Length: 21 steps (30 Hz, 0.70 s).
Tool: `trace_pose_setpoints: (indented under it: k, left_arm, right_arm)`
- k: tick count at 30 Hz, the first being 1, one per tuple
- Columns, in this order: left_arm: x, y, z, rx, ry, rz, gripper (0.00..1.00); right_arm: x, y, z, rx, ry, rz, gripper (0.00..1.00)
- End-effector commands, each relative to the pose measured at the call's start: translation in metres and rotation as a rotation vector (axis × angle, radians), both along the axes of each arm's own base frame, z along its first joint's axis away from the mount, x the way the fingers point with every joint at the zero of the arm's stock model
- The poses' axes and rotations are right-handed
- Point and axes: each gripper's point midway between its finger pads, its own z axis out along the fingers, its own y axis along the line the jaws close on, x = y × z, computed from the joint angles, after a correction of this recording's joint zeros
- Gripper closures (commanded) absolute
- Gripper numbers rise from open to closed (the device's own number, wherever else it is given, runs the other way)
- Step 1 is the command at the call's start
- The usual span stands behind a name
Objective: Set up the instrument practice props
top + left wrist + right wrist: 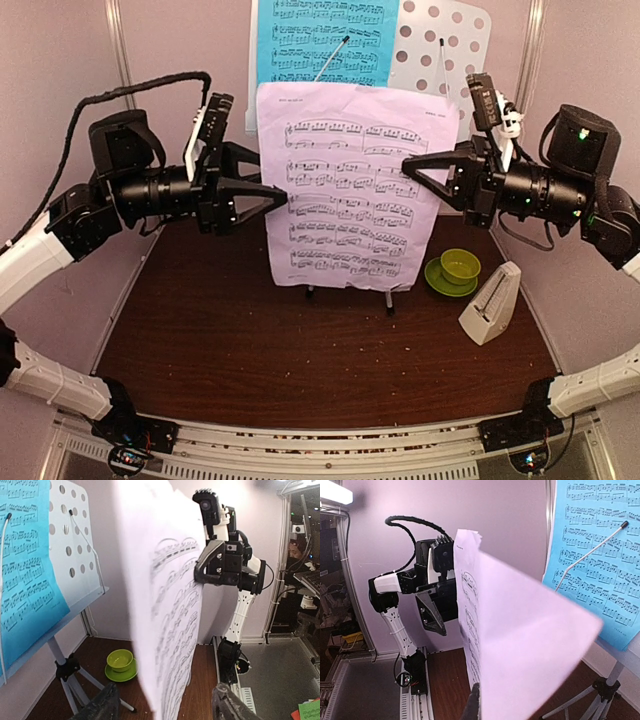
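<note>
Lilac sheet point(350, 200) pinched by right tool point(408, 166), left tool point(272, 182) wide, crumb-speckled table point(250, 340) (mauve walls point(180, 40))

Matt thin paper: lilac sheet point(350, 190), cyan sheet point(320, 40). Smooth pale perforated metal, by the look: stand desk point(445, 45). Dark wood-grain, low sheen, crumb-flecked: tabletop point(250, 340). Glossy lime-green: cup point(460, 264), saucer point(436, 277). Matt cream plastic, seemingly: metronome point(490, 305).

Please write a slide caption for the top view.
Right gripper holds lilac sheet before the stand bearing the cyan sheet; left gripper open.
</note>
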Motion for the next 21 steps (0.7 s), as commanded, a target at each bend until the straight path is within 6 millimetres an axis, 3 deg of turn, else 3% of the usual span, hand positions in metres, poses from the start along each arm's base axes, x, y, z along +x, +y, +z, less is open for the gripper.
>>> trace_pose_setpoints:
  k: [1, 6, 9, 11, 15, 21]
  left_arm:
    - [-0.010, -0.011, 0.049, -0.125, -0.054, -0.055, 0.38]
    - [-0.009, -0.027, 0.083, -0.169, -0.090, -0.050, 0.55]
    - [-0.008, -0.040, 0.096, -0.155, -0.108, -0.044, 0.73]
    - [-0.002, -0.048, 0.106, -0.159, -0.108, -0.025, 0.85]
    - [0.013, -0.054, 0.130, -0.208, -0.132, 0.039, 0.99]
    - [0.032, -0.062, 0.162, -0.283, -0.191, 0.115, 1.00]
  right_arm:
    - [0.003, -0.016, 0.038, 0.139, -0.007, -0.005, 1.00]
    - [0.017, -0.027, 0.050, 0.164, -0.015, -0.037, 1.00]
    - [0.027, -0.035, 0.056, 0.150, -0.036, -0.073, 1.00]
    - [0.035, -0.043, 0.063, 0.156, -0.051, -0.109, 1.00]
    - [0.052, -0.060, 0.075, 0.180, -0.072, -0.193, 1.00]
    - [0.071, -0.078, 0.099, 0.253, -0.102, -0.303, 0.99]
